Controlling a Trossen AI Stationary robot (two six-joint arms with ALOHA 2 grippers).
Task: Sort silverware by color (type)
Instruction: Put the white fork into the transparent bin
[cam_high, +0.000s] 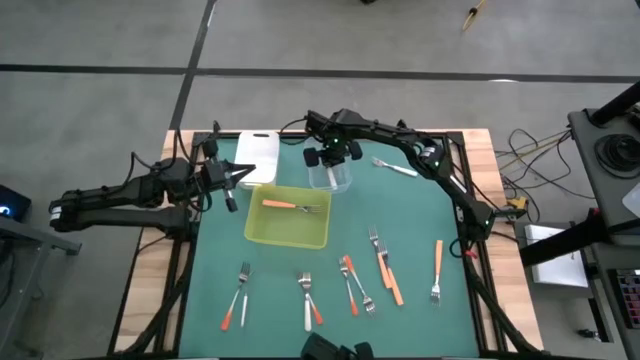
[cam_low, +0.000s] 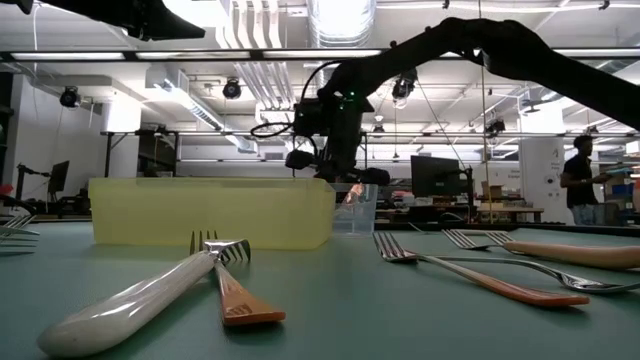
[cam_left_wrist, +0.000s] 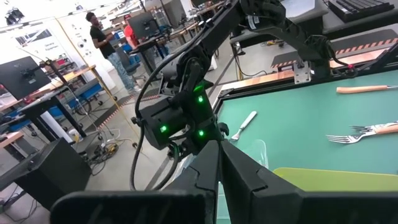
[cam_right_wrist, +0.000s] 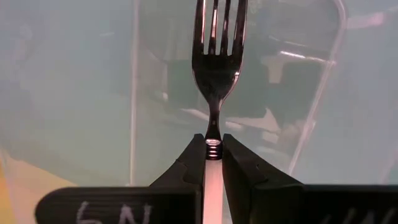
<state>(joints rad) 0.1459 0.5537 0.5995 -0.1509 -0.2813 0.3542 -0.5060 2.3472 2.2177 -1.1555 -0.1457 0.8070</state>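
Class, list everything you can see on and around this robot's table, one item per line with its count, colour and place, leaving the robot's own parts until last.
yellow-green tray: one, mid-table, holding one orange-handled fork.
clear tub: one, behind the tray, under the right gripper.
white cutting board: one, back left of the mat.
loose forks: about ten, silver heads with orange or white handles, along the mat's near side.
white-handled fork: one, alone at back right.
held fork: one, silver head, tines pointing into the clear tub.
people: two, one in a dark top, one in red, in the room beyond the table.
left gripper: shut, empty, beside the white cutting board.
right gripper: shut on the held fork, over the clear tub.
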